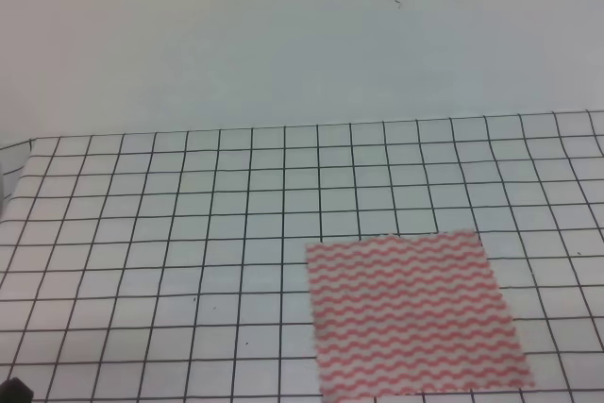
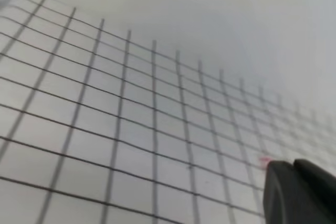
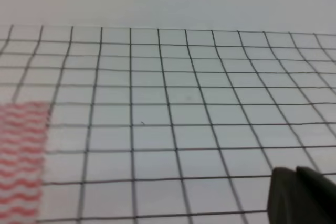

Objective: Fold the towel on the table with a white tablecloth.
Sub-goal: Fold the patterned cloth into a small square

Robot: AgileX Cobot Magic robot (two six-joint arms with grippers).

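So the towel [image 1: 411,313] is lying flat and unfolded on the white tablecloth [image 1: 189,233] covering the table, down in the lower right of the high view, nothing touching it. Each wrist view only catches a dark bit of gripper in its lower right corner, left gripper [image 2: 302,192] and right gripper [image 3: 302,195], so can't tell if either's open or closed.

Setting: bare robot test station, lab-type.
Counter [image 1: 142,233] covered by a white tablecloth [image 1: 236,186] printed with a regular black grid, backed by a plain pale wall [image 1: 283,35]. No household furnishings visible; a single striped towel [image 1: 411,313] lies flat as the specimen.
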